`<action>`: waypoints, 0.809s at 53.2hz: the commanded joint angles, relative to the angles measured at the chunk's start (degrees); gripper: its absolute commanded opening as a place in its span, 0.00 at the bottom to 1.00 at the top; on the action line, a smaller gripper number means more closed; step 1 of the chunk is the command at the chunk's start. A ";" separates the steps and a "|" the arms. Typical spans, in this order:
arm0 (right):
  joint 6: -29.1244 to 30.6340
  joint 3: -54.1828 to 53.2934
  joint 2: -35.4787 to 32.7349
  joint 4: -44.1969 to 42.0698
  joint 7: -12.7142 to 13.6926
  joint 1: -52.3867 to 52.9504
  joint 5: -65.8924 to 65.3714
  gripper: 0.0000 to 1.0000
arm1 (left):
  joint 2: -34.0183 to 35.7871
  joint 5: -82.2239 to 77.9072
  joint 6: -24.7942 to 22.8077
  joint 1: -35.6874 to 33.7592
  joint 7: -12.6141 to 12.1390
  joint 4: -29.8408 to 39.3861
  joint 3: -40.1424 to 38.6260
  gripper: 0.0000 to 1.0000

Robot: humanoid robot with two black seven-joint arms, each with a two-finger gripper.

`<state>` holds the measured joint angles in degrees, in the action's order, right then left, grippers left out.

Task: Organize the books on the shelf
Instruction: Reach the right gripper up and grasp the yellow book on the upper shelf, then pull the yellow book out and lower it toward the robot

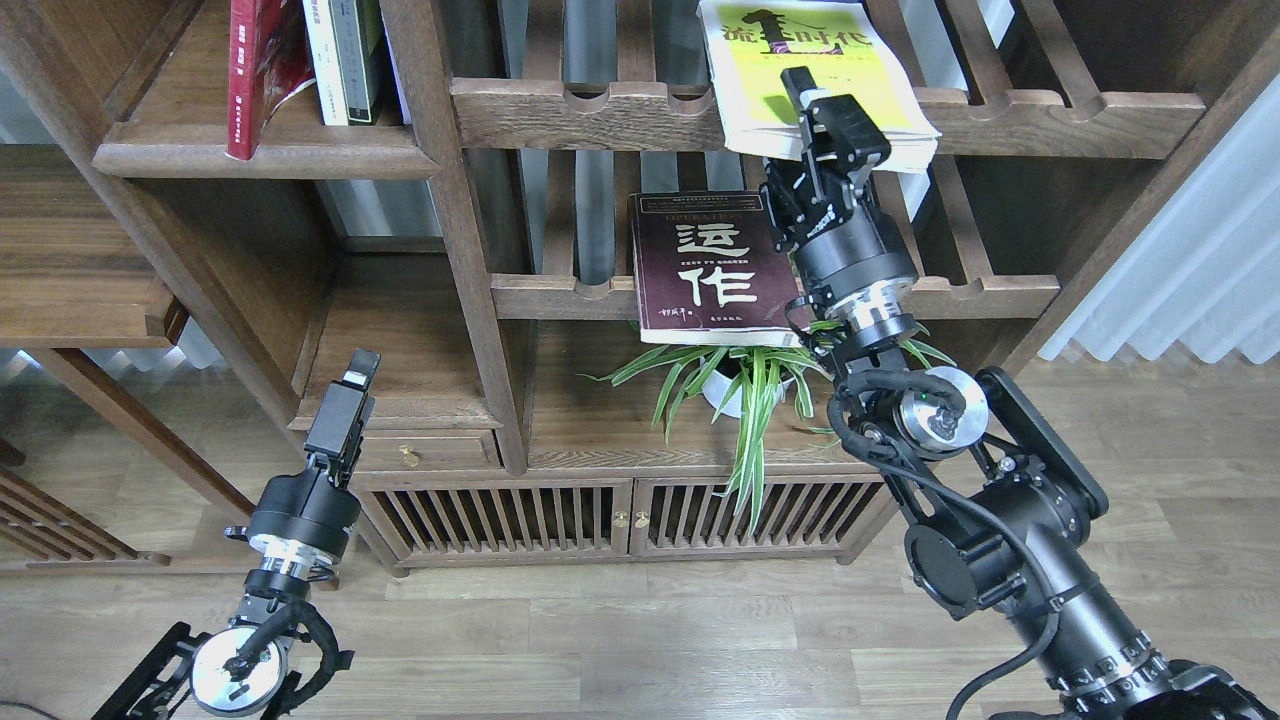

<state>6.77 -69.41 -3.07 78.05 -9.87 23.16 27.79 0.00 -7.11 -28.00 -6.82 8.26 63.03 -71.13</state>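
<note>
The yellow-green book [850, 80] lies flat on the upper slatted rack, its front edge overhanging. My right gripper [788, 130] has closed on that edge: one finger [797, 85] lies over the cover and the other sits below the pages. The dark maroon book [705, 265] lies on the lower slatted rack, just left of my right wrist. The red book [255, 70] leans upright on the solid shelf [260, 155] at the upper left. My left gripper [350, 385] hangs low at the left, empty and seen edge-on, in front of a small cabinet top.
Thin white-spined [322, 60] and dark-green-spined [362, 55] volumes stand beside the red book. A potted spider plant [745, 385] sits under the lower rack, beside my right forearm. A thick upright post [450, 220] separates the solid shelf from the racks. White curtains [1190, 250] hang at the right.
</note>
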 commanded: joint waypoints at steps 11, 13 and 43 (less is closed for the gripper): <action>8.43 0.59 -0.71 0.96 0.38 -2.59 0.43 0.06 | 0.00 0.08 0.00 -0.12 0.09 -0.37 -0.15 1.00; 9.75 0.59 -0.53 1.84 0.38 -2.59 0.43 0.06 | 0.00 0.08 0.00 -0.12 0.09 -0.37 -0.32 1.00; 21.23 -4.32 -5.98 16.61 0.20 -23.85 7.46 0.06 | 0.00 0.08 0.00 0.14 0.01 -0.80 -0.23 1.00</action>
<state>27.83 -71.21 -7.67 94.42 -9.44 5.64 34.26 0.00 -7.03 -28.00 -6.64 8.44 62.27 -71.76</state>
